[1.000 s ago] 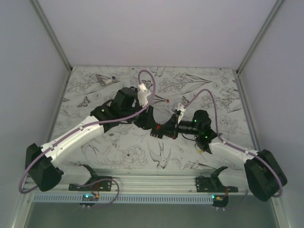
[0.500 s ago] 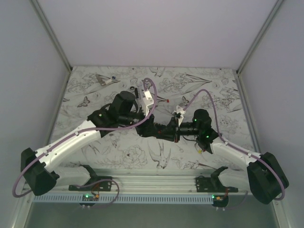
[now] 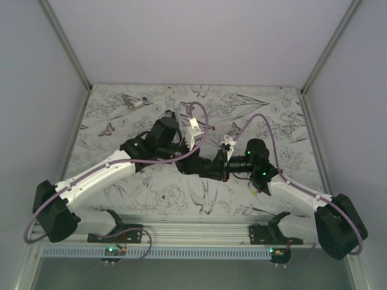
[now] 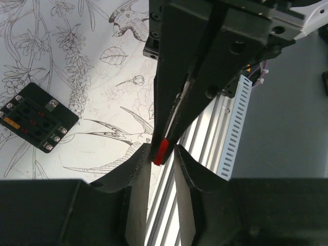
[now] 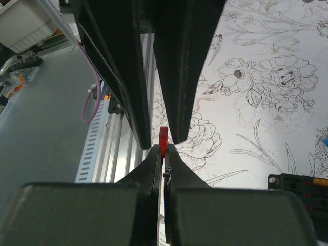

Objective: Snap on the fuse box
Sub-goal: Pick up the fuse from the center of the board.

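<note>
The small black squarish plastic fuse box point(image 4: 38, 117), on the table point(image 4: 92, 77) well away from the tiny red plastic fuse point(image 5: 163, 136) that the right tool point(image 5: 163, 154) pinches while the left tool point(image 4: 161, 154) stands spread around it, looks light, rigid and best gripped by its sides.

The left gripper point(image 4: 161, 154) and right gripper point(image 5: 163, 150) were pictured tip to tip above the table point(image 3: 109, 124), a fuse point(image 4: 162, 148) between them; the fuse box point(image 4: 38, 117) was seen on the table below the fuse.
</note>
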You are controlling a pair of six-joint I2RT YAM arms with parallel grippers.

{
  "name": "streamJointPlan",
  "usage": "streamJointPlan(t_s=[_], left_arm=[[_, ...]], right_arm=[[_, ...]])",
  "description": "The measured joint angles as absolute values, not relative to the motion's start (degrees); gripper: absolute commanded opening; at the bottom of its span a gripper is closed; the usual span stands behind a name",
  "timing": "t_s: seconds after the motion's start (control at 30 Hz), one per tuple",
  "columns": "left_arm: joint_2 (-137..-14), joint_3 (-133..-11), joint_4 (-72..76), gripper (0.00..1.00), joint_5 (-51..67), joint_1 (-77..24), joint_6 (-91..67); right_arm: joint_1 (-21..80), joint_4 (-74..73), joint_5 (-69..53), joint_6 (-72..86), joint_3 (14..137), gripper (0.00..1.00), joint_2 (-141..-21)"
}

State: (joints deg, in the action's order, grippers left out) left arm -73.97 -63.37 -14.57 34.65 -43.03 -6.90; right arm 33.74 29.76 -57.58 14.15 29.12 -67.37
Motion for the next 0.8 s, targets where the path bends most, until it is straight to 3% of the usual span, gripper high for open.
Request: streamJointPlan(t_s=[0.17, 0.47, 0.57, 0.73, 0.8], left_arm=[[-75.3, -63.4, -14.5, 0.21, 35.1, -43.1, -6.8], [-75.2, -63.4, -14.6, 0.00, 36.2, -43.1, -6.2], [-75.0, -63.4, -14.7, 0.00, 36.2, -43.2, -5.9], [-74.8, -62.9, -14.6, 0.00, 35.9, -43.2, -6.0], [-74.7, -62.7, -14.5, 0.00, 34.3, -43.2, -6.5]], right_arm=[[33.7, 29.6, -57.8, 14.2, 29.2, 0.00, -67.3], [33.6, 29.3, -58.3, 14.1, 29.2, 0.00, -67.3], [33.6, 29.3, -58.5, 14.1, 29.2, 0.01, -67.3], [33.6, 28.5, -58.1, 13.1, 29.2, 0.39, -67.3], [33.6, 27.3, -56.1, 12.3, 29.2, 0.47, -67.3]])
